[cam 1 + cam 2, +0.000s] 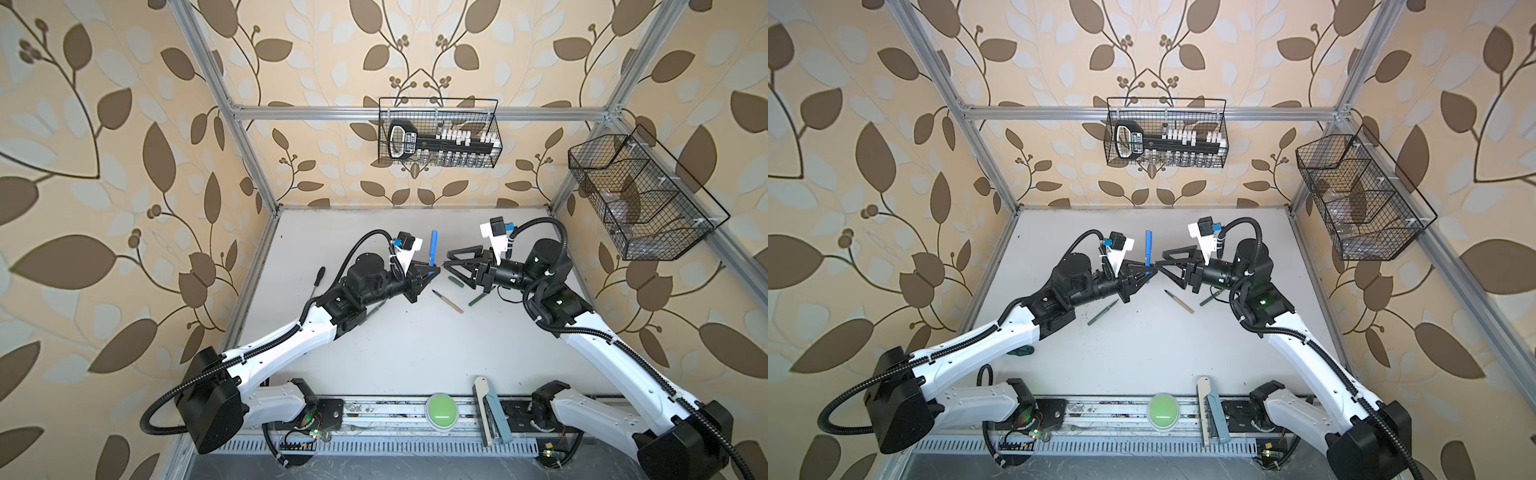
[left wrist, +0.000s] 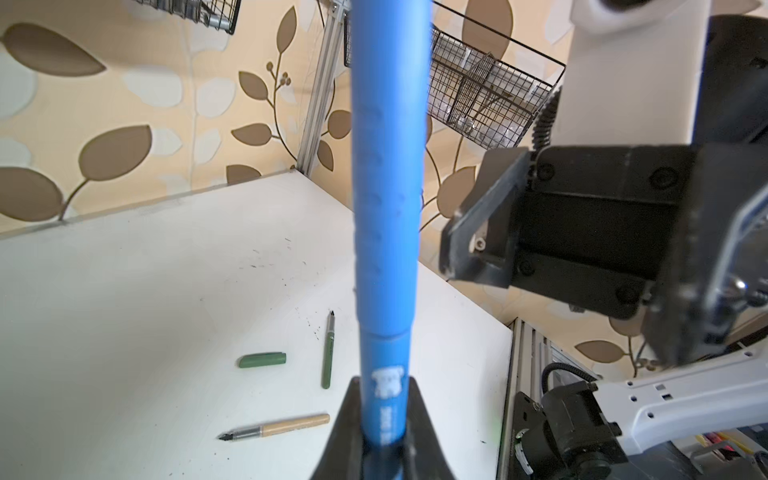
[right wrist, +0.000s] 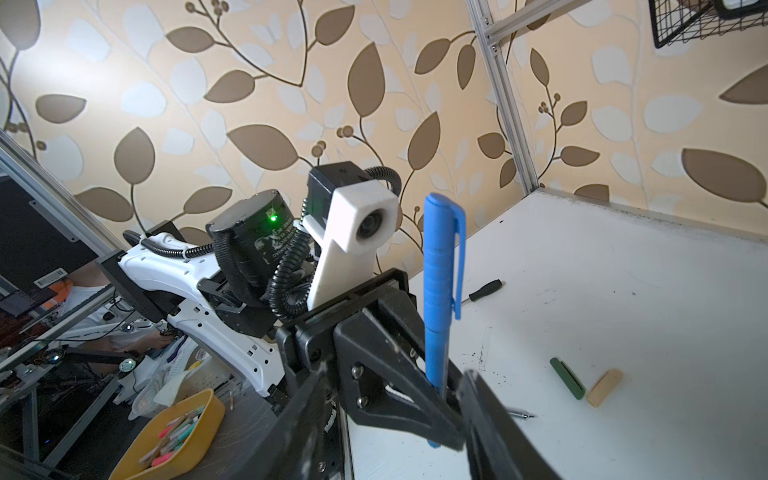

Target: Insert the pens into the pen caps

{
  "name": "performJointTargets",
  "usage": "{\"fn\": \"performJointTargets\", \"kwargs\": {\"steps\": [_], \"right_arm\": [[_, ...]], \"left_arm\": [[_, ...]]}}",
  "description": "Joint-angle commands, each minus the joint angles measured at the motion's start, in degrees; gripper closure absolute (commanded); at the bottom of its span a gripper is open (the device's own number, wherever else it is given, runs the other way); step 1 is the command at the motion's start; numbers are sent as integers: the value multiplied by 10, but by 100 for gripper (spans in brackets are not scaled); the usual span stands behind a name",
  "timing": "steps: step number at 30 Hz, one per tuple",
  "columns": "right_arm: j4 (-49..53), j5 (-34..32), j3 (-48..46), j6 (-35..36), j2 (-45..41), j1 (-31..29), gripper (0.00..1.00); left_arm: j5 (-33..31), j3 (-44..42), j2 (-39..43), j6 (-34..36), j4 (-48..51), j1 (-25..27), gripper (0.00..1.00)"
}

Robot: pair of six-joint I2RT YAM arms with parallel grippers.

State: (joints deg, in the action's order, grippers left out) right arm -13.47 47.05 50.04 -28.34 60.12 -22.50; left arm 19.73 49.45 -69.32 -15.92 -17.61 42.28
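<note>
Standing upright in the clamped left gripper (image 1: 434,272), the slim blue marker pen (image 1: 433,245) is pinched at its lower end above the white tabletop (image 1: 395,353), with the blue clip cap (image 3: 440,257) seated on its upper end. The right gripper (image 1: 447,262) faces it from just beside, its jaws spread and holding nothing; whether a tip touches the pen cannot be told.

Below them a beige pen with a dark tip (image 1: 449,302) lies in the open. Near it lies a short dark green cap (image 1: 457,282), and a dark green pen (image 1: 478,298) is partly covered by the right wrist. A second dark green pen (image 1: 1102,312) lies beside the left forearm. In the right wrist view another dark green cap (image 3: 567,378) and a stubby beige cap (image 3: 604,387) lie side by side. A black-handled screwdriver (image 1: 318,280) rests near the table's left edge.
</note>
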Motion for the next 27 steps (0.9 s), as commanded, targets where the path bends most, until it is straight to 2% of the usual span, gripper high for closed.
{"fn": "performJointTargets", "kwargs": {"steps": [1,15,20,27], "right_arm": [[-17,27,28,2,15,3,45],[39,30,123,41,102,3,41],[113,-2,153,79,117,4,42],[136,-46,153,82,115,10,41]], "left_arm": [[22,2,-4,-20,-23,-2,100],[40,20,-4,-7,-1,1,100],[35,22,7,3,10,1,100],[30,18,9,6,9,1,100]]}}
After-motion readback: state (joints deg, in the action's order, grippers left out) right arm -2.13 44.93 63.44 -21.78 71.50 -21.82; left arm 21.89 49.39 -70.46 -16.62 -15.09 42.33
